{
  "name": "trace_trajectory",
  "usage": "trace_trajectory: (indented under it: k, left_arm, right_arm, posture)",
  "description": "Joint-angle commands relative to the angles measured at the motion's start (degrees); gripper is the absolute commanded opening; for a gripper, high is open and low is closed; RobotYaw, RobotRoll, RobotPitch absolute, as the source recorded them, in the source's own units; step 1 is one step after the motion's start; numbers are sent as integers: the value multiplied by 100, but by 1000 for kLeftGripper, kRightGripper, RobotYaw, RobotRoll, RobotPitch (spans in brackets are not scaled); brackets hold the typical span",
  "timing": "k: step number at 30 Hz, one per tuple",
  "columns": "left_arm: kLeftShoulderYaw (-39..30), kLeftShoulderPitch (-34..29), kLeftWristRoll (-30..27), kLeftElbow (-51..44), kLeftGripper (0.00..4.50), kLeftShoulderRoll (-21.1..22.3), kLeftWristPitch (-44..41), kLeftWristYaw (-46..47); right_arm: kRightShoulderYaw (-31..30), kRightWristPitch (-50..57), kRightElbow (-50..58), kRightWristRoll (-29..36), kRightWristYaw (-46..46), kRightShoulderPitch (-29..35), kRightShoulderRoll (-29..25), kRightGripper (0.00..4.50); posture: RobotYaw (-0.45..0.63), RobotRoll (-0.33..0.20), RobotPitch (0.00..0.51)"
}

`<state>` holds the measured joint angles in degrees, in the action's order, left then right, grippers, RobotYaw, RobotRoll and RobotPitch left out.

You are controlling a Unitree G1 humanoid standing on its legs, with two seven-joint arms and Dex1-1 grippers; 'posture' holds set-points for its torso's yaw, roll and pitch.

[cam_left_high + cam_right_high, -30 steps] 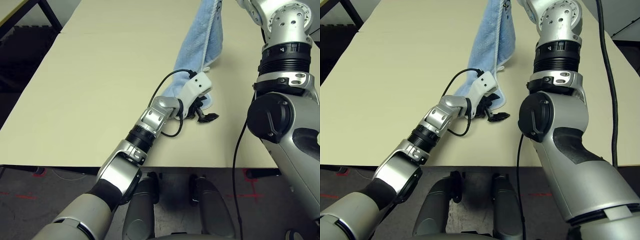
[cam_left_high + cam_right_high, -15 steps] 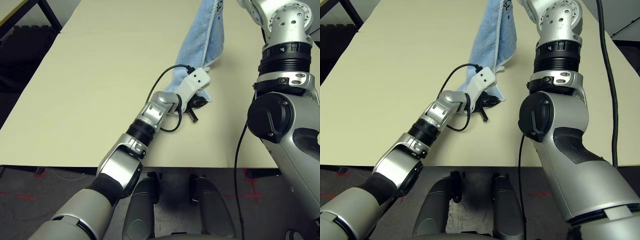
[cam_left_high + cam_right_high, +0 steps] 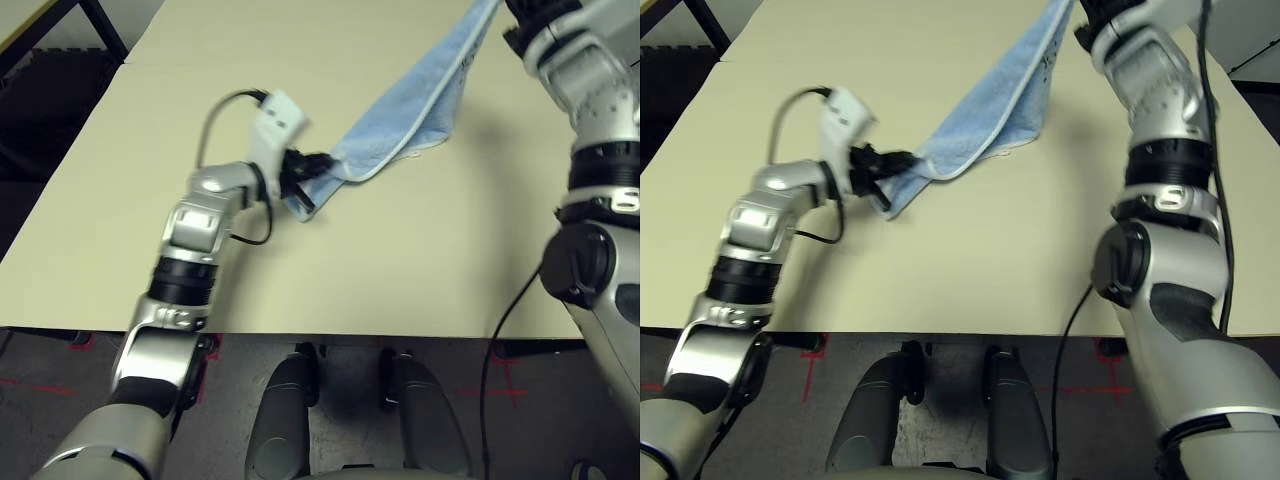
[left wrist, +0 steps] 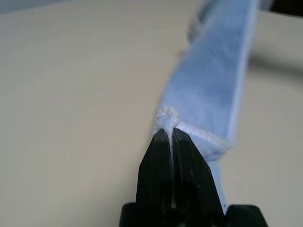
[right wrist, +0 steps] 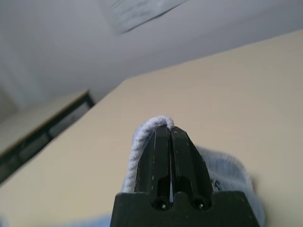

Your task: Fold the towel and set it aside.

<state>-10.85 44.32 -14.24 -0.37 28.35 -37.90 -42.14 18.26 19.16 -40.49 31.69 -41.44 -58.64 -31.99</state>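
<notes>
**Left wrist view: thin pinch on a stretched towel**

My left gripper [image 4: 168,132] is clamped on the white-stitched edge of the small light-blue terry towel [image 3: 400,140]; my right gripper [image 5: 163,130] pinches another edge. It hangs between them above the beige table [image 3: 150,150] — running from nine toward one o'clock. Pulling further apart could slip either hem free.

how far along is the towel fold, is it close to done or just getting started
Early. Done: both grippers have a hold, the left gripper shut on one end of the towel and the right gripper shut on the other. In hand: the towel hangs stretched between them above the table, bunched into a long strip. Left: no neat fold shows yet, and it has not been set aside.
</notes>
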Motion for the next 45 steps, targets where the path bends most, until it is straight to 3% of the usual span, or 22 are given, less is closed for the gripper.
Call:
trace_trajectory:
  k: [1,5,8,13,17,19,24,29,35,40,45]
  left_arm:
    - [-438,47,-103,165,19,409,-24,246]
    - [-550,101,7,811,19,877,354,380]
    - [-667,172,-10,1136,19,983,589,618]
    - [-1479,567,-866,1065,19,461,176,1431]
    - [-1516,518,-1221,853,19,572,-451,1572]
    - [-1515,578,-1165,1037,19,707,-333,1653]
    - [-1433,882,-884,1888,19,798,656,1812]
    - [-1066,1558,-459,3308,19,667,1959,2201]
    - [-987,2808,-110,5541,19,427,4345,3033]
    - [-1189,3409,-320,6332,19,279,5911,2910]
    - [-1073,3109,-447,6194,19,180,5925,2128]
  right_arm:
    - [-272,-602,-117,-363,-1182,237,-434,0]
    - [-40,-569,-753,-278,-1742,79,-782,0]
    - [173,-793,-1321,-285,-1711,-186,-1035,0]
    - [631,-443,-1843,44,-1626,-638,-1244,0]
    - [828,187,-1841,287,-1880,-728,-1351,0]
    - [1084,441,-1879,540,-1853,-814,-1379,0]
    - [1130,343,-1978,498,-1457,-866,-1149,0]
    - [731,-1110,-2463,-335,-232,-1102,-696,0]
    - [742,-2921,-2908,-804,994,-1669,-193,0]
    - [1159,-3793,-2974,-472,778,-2007,-66,0]
    - [1342,-3473,-2904,-209,-52,-1927,-116,0]
  posture:
    - [-14,0,265]
    - [-21,0,265]
    - [-33,0,265]
    - [-47,0,274]
    - [-51,0,281]
    - [-50,0,287]
    - [-54,0,301]
    - [-55,0,307]
    - [-46,0,306]
    - [-50,0,309]
    - [-61,0,309]
